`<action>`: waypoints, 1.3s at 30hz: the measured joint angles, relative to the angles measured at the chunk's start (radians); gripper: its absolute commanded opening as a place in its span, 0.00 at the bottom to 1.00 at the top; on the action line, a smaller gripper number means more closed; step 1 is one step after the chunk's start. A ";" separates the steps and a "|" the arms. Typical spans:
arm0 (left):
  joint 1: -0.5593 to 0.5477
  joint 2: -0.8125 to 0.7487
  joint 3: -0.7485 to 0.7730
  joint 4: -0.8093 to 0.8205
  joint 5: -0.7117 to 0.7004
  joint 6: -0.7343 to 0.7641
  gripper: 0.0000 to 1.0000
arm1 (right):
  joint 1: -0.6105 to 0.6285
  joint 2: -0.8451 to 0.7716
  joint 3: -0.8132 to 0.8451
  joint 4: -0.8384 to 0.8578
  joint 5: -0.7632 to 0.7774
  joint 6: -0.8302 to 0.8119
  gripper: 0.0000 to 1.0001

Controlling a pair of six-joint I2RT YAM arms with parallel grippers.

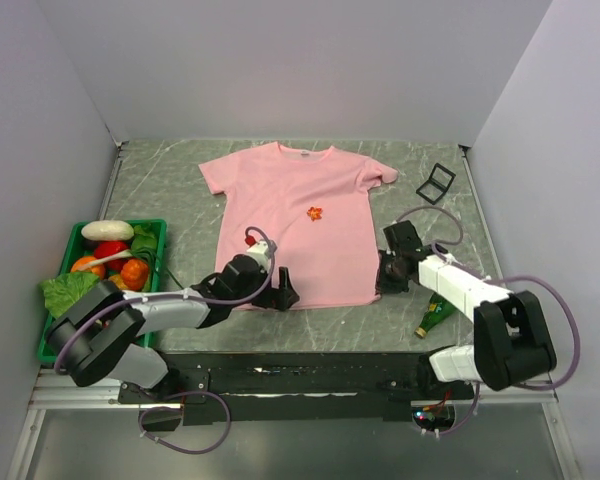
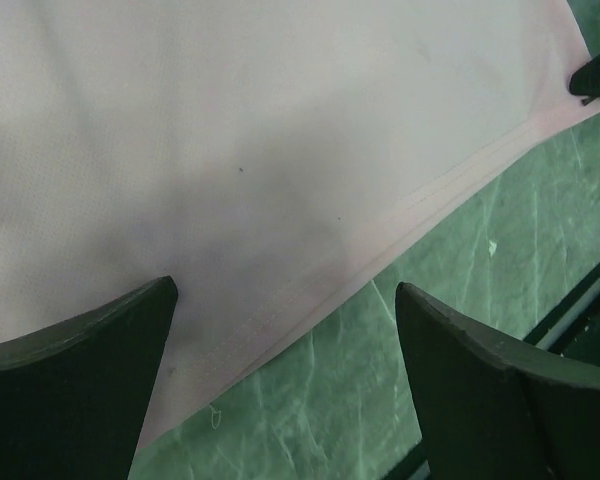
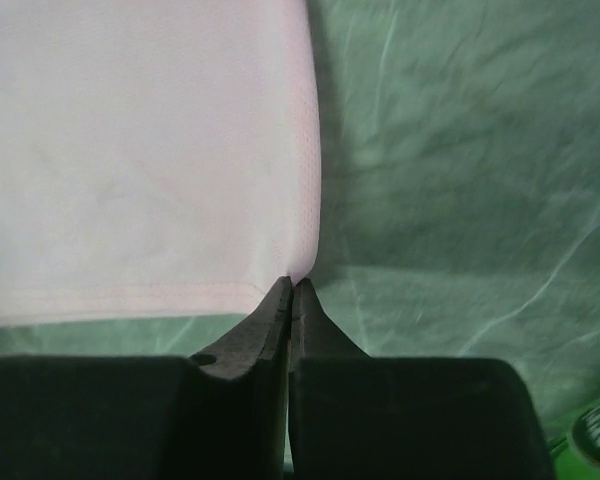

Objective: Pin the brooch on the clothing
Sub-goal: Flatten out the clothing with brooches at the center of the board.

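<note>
The right gripper (image 3: 293, 285) is closed tight, its two black fingers (image 3: 260, 335) pressed together. Their tips touch the lower right corner of the plain light pink T-shirt of soft fabric (image 3: 130, 150); whether cloth is caught between them, I cannot tell. The left gripper (image 2: 285, 288) stands wide apart and holds nothing. It hangs over the bottom hem of the same T-shirt, near the middle of the hem, with one finger (image 2: 80, 390) above the cloth and the other above the green marbled table (image 2: 500, 250). The T-shirt lies flat and spread out, its neck pointing away from the arm bases. The small orange-red flower-shaped brooch (image 1: 314, 212) lies on the chest part, farther from the bases than both grippers, between them from side to side and well apart from each. Near the right arm a green bottle (image 1: 435, 315) lies on the table, and at the far left stands a green plastic basket (image 1: 165, 228) with vegetables.
</note>
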 measured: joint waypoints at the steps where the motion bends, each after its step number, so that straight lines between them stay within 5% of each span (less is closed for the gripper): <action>1: -0.008 -0.014 -0.010 -0.007 -0.003 -0.010 0.97 | 0.000 -0.026 -0.014 -0.006 -0.020 0.006 0.01; 4: -0.022 -0.066 -0.045 -0.027 -0.018 -0.039 0.96 | 0.000 -0.096 -0.057 -0.024 -0.071 0.026 0.04; 9: -0.037 -0.177 -0.072 -0.146 -0.061 -0.061 0.96 | 0.002 -0.237 -0.080 -0.112 -0.093 0.045 0.23; 16: -0.077 -0.284 0.076 -0.364 -0.148 0.000 0.96 | -0.006 -0.306 0.133 -0.256 -0.027 0.016 0.77; 22: -0.159 -0.221 0.258 -0.300 -0.156 0.035 0.97 | -0.097 -0.151 0.356 -0.212 0.002 -0.050 0.80; 28: -0.299 0.158 0.546 -0.220 -0.122 0.108 0.96 | -0.171 0.172 0.534 -0.112 0.000 -0.104 0.75; 39: -0.343 0.402 0.769 -0.277 -0.128 0.182 0.96 | -0.175 0.284 0.516 -0.020 -0.071 -0.132 0.70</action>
